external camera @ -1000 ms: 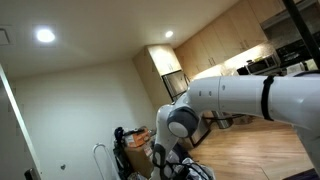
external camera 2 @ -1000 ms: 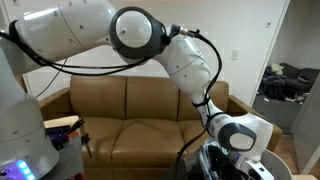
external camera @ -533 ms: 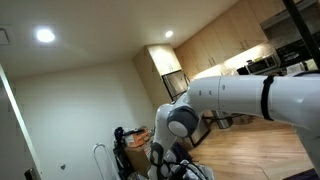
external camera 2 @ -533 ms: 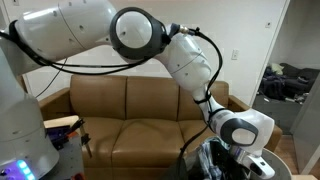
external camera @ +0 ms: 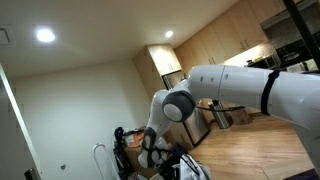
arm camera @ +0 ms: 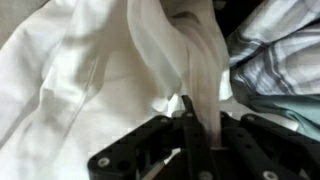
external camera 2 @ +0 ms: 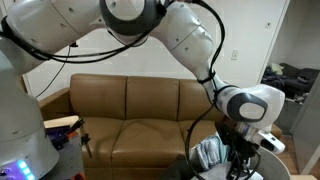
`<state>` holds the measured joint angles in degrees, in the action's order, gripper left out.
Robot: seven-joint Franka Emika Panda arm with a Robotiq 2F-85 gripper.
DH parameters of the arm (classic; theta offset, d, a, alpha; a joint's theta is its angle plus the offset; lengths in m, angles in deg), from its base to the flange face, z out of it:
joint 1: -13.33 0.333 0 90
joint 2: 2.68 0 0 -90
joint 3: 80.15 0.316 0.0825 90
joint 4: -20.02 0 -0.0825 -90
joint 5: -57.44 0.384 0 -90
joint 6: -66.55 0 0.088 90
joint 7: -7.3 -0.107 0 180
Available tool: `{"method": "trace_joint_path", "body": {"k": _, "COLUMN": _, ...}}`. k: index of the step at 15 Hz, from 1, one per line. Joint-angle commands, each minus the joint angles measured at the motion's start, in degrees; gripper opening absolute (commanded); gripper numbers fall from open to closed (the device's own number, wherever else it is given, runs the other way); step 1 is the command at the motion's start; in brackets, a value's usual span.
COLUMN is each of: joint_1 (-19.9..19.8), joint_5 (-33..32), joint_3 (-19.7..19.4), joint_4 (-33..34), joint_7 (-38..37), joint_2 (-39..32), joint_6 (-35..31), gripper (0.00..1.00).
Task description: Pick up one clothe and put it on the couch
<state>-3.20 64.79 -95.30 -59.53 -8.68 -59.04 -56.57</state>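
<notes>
In the wrist view a white cloth (arm camera: 90, 60) fills most of the picture. A fold of it rises in a stretched strip and is pinched between the fingers of my gripper (arm camera: 190, 105), which is shut on it. A grey striped cloth (arm camera: 280, 55) lies beside it on the right. In an exterior view the gripper (external camera 2: 232, 160) hangs low in front of the right end of the brown leather couch (external camera 2: 120, 110), with pale cloth (external camera 2: 208, 152) bunched at it. The pile under the gripper is cut off by the lower edge.
The arm (external camera 2: 190, 40) arches over the couch from the robot base (external camera 2: 15, 110) at the left. A doorway holds dark clutter (external camera 2: 290, 82). In an exterior view kitchen cabinets (external camera: 215, 45) and wooden floor (external camera: 250, 145) lie behind the arm (external camera: 240, 90).
The jaws have closed on the white cloth. The wrist has risen since a second ago, pulling the cloth up with it, and the elbow has shifted in both exterior views.
</notes>
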Motion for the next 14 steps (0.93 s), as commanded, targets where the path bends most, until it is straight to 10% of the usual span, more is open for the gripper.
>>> {"method": "trace_joint_path", "body": {"k": 1, "joint_1": 0.4, "joint_5": -1.0, "joint_3": 0.4, "joint_4": -11.1, "joint_7": 4.3, "joint_2": 12.9, "joint_6": -5.0, "gripper": 0.04}}
{"method": "trace_joint_path", "body": {"k": 14, "joint_1": 2.0, "joint_5": -1.7, "joint_3": 0.9, "joint_4": -21.2, "joint_7": 6.6, "joint_2": 29.3, "joint_6": -18.9, "gripper": 0.03}}
